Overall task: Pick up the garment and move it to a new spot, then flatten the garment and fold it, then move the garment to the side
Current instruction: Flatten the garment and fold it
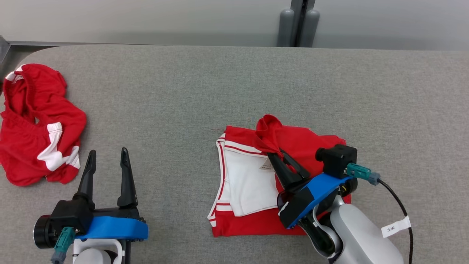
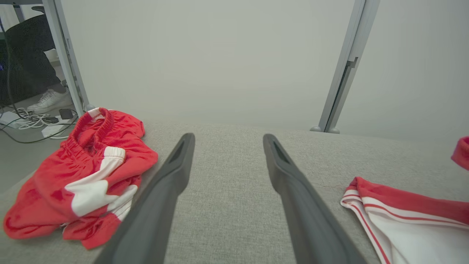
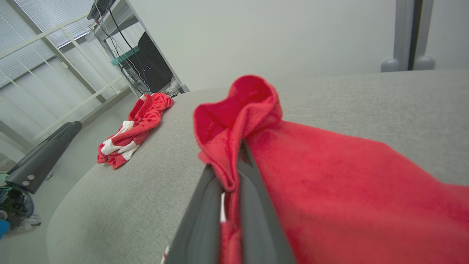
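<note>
A red-and-white garment [image 1: 245, 183] lies right of centre on the grey cloth-covered desk [image 1: 183, 91], most of it flat against the surface, with a white panel bearing a small label turned upward and red-and-white striped trim along its left edge. The robot's right pincer [image 1: 277, 154] reaches in from the lower right, its two dark fingers pressed together on a fold of red cloth near the garment's far edge. The pinched cloth stands up in a small peak above the rest of the fabric. The right wrist view shows the red cloth caught between the fingers and draping over their tips. The left pincer [image 1: 108, 151] hangs at the lower left over bare desk, its fingers spread wide and pointing toward the far side, holding nothing and touching no cloth. A second garment [image 1: 33, 128], red with white patches and a gathered waistband, sits crumpled at the desk's left edge, well apart from the first and just left of the left pincer. Beyond the desk's far edge a grey post [image 1: 298, 22] stands against a pale wall.
</note>
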### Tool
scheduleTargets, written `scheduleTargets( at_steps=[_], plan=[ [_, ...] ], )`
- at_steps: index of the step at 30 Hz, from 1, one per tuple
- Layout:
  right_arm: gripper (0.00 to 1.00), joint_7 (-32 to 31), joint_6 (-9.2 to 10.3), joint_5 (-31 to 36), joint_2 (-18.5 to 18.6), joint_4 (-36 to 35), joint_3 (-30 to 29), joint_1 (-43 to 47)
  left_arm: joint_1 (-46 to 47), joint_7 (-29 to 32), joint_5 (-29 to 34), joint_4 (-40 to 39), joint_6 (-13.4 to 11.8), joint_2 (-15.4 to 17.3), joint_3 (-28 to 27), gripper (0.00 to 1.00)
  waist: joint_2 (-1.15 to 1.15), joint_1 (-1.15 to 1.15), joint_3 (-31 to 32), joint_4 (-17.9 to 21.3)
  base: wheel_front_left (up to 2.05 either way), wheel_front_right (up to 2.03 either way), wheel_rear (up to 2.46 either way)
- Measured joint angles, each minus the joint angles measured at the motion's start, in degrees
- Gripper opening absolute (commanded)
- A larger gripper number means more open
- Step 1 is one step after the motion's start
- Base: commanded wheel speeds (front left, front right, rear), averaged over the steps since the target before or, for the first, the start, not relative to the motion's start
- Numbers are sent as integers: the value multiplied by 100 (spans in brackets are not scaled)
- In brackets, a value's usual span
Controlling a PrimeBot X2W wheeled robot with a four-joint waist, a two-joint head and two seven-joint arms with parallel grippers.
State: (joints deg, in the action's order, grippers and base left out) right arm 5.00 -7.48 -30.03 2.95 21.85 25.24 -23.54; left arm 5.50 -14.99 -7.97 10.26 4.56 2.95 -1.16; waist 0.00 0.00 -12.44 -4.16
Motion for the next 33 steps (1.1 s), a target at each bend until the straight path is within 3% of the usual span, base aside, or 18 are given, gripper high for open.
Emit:
scheduleTargets(
  at_steps=[8,9,10,11,19,25,33],
  plan=[
    [0,327,0,-449,-5,500,531,-449,73,0,-57,54,-15,0,134,100,0,0,-46,-172,0,0,0],
    [24,349,0,-490,-5,581,587,-485,82,0,-60,58,-18,-1,156,100,0,0,-51,-189,0,0,0],
    [85,372,0,-511,-5,669,646,-512,86,0,-63,62,-24,0,171,100,0,0,-57,-201,0,0,0],
    [100,372,0,-559,-5,754,710,-548,88,0,-66,68,-25,0,181,100,0,0,-62,-210,0,0,0],
    [100,760,0,-649,-12,1106,766,-783,136,0,-102,93,-55,0,177,100,0,0,-3,-64,0,0,0],
    [100,925,0,-147,34,1013,155,-798,77,0,-53,71,-48,-1,111,100,0,0,121,188,0,0,0],
    [100,981,0,498,367,281,-897,-188,-31,0,-5,63,-4,-3,77,100,0,-1,341,460,0,0,0]
  ],
)
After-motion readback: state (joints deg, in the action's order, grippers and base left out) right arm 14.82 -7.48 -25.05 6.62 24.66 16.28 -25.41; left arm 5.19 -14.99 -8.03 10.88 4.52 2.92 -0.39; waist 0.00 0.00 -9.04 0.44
